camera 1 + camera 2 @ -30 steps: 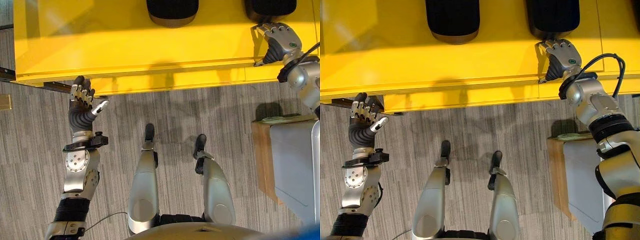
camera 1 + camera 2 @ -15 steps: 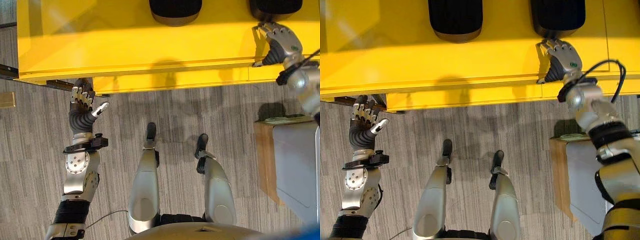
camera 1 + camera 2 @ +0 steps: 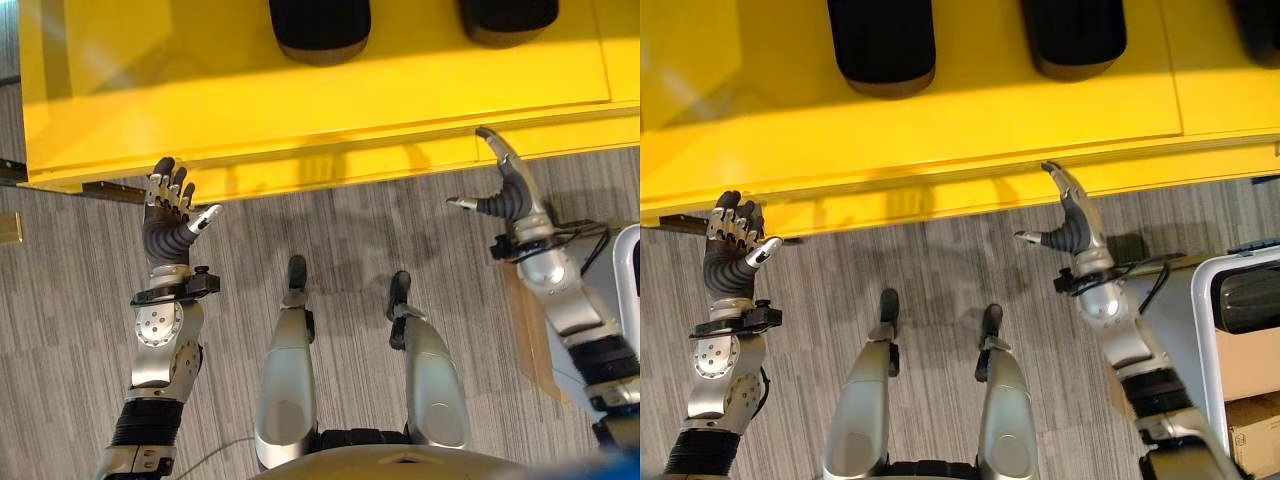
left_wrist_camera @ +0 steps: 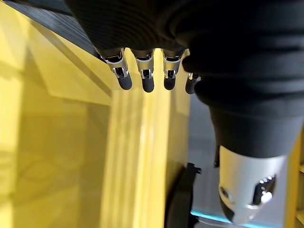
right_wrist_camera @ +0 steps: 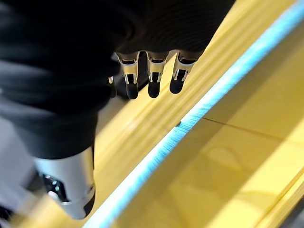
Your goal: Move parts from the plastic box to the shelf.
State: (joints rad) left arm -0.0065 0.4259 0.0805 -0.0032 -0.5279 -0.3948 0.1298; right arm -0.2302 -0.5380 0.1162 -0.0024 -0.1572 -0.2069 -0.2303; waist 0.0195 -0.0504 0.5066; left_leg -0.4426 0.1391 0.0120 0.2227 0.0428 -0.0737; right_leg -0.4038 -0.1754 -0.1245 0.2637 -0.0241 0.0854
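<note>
Hovering at the front edge of the yellow shelf (image 3: 300, 110), the left hand (image 3: 166, 215) and right hand (image 3: 505, 190) both held straight, open fingers, empty; two black parts (image 3: 320, 28) sat along the shelf's far edge, and the plastic box (image 3: 1240, 330) stood beside the right arm

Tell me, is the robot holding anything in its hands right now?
No, nothing. The left robot hand and the right robot hand are both open and empty, near the front edge of the yellow shelf.
</note>
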